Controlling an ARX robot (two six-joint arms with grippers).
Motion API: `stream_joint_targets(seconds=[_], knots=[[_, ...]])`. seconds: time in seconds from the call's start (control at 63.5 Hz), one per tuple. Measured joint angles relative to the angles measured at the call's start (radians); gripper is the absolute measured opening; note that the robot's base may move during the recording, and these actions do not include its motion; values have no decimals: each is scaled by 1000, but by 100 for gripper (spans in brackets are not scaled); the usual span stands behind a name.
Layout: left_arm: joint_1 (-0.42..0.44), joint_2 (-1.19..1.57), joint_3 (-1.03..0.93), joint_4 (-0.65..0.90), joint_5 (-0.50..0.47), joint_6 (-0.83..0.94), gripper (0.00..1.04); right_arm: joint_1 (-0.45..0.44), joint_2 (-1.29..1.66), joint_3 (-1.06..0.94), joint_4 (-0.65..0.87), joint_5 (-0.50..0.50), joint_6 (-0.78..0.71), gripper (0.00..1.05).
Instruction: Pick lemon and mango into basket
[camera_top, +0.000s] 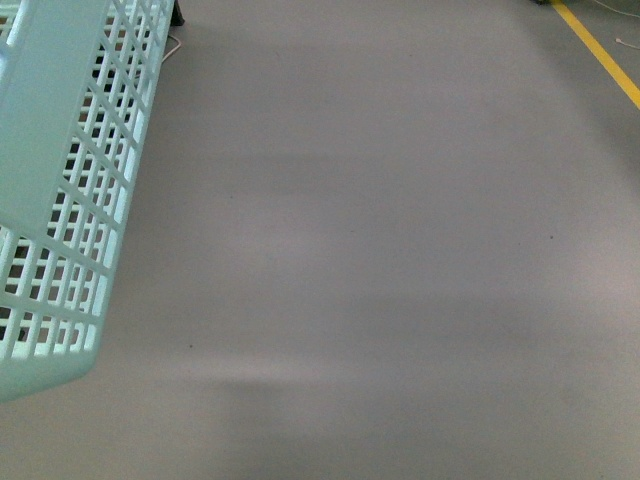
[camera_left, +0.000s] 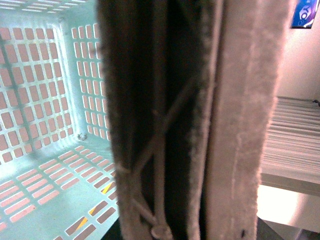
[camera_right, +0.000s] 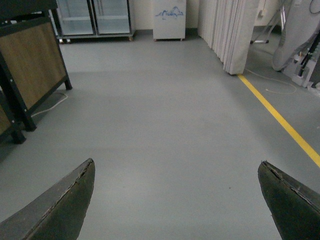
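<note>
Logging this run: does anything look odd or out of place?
The light aqua slotted plastic basket looks tilted at the front view's left edge, and what shows of its inside is empty. No fruit shows in any view.

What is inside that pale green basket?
In the left wrist view, the basket shows only bare slotted walls and floor, no fruit. A dark blurred shape close to the camera covers the rest of the inside, so that part cannot be judged.

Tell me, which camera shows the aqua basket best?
The left wrist view: it looks inside the basket, showing two slotted walls, a corner and the floor, though a blurred brown object blocks part. The front view shows only its outer side wall. The right wrist view shows none of it.
</note>
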Motion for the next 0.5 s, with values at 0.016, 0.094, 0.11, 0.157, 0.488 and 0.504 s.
stream_joint_targets(seconds=[0.016,0.094,0.11,0.157,0.488,0.504], knots=[[0,0,0,0,0,0,16,0,0,0,0,0,0,96],[0,0,0,0,0,0,16,0,0,0,0,0,0,96],[0,0,0,0,0,0,16,0,0,0,0,0,0,96],[0,0,0,0,0,0,16,0,0,0,0,0,0,96],[0,0,0,0,0,0,16,0,0,0,0,-1,0,96],[0,0,0,0,0,0,16,0,0,0,0,0,0,96]])
